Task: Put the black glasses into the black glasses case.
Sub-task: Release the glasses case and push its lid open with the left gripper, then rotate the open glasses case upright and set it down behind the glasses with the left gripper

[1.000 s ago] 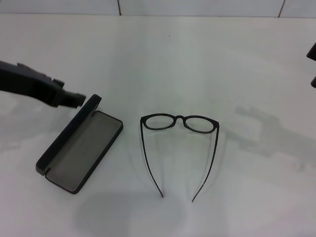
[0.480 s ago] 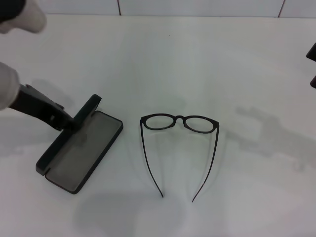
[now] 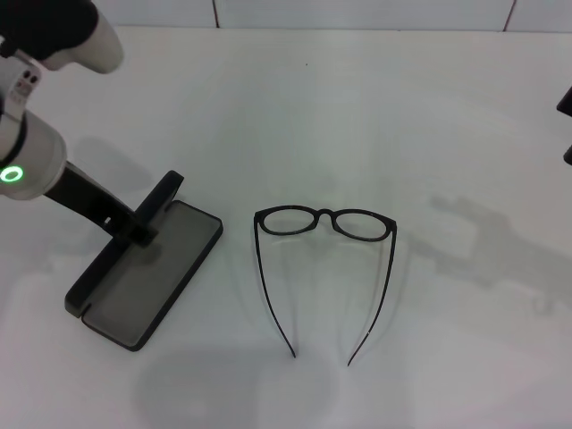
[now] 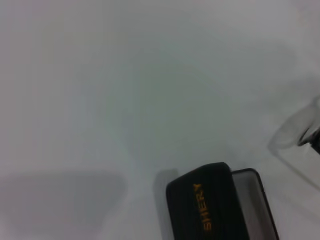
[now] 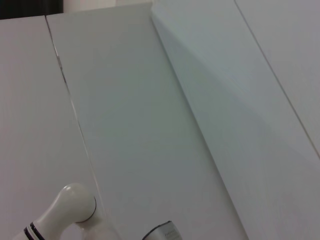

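Left tool (image 3: 141, 225) reaches low, seemingly touching black glasses case (image 3: 143, 273) lid.

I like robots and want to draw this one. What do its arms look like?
The left arm is white and rounded, with a black upper section, a glowing green ring light and a small label. Its left gripper is bulky, angular and black. Of the right arm, only black bits show at the picture's edge.

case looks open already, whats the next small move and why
Probably close the left gripper on the lid and open the case wider. The lid stands up, the grey lining is bare, and the glasses lie unfolded on the table, apart from the case. The right gripper sits parked at the table's edge.
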### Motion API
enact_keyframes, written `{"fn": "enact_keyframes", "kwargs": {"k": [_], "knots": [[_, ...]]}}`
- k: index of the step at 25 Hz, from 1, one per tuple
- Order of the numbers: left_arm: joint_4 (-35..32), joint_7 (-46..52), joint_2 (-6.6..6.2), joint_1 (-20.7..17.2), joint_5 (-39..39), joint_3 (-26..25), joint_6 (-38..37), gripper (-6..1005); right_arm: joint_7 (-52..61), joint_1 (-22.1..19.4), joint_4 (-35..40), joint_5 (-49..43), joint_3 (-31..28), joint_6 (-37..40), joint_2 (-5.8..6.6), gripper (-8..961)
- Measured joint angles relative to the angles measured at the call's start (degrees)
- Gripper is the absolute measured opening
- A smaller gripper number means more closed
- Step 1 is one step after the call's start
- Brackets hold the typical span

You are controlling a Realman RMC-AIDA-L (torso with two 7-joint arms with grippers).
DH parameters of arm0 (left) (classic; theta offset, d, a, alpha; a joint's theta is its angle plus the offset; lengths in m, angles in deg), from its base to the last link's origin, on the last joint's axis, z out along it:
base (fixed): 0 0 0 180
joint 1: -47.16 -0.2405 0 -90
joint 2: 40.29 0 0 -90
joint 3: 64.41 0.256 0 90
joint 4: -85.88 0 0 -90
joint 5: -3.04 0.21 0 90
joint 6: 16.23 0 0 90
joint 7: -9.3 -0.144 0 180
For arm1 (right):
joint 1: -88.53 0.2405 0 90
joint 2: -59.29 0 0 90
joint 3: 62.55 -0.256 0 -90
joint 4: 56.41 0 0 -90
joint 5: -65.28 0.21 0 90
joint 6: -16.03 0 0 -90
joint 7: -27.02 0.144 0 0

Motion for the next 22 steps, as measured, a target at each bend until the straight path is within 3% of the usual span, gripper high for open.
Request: {"fn": "enact_keyframes", "kwargs": {"k": [11,22], "knots": [[1.2,0.3,0.02,0.6,-0.2,1.1,0.8,409,-1.1,0.0,-1.5,0.1,-0.3,0.1,0.14,804],[0.6,-0.1,-0.11,0.7,0.1,1.0,1.5,251,-1.1,-0.1,-1.6,0.1,-0.3,-0.2,0.11,796]]}}
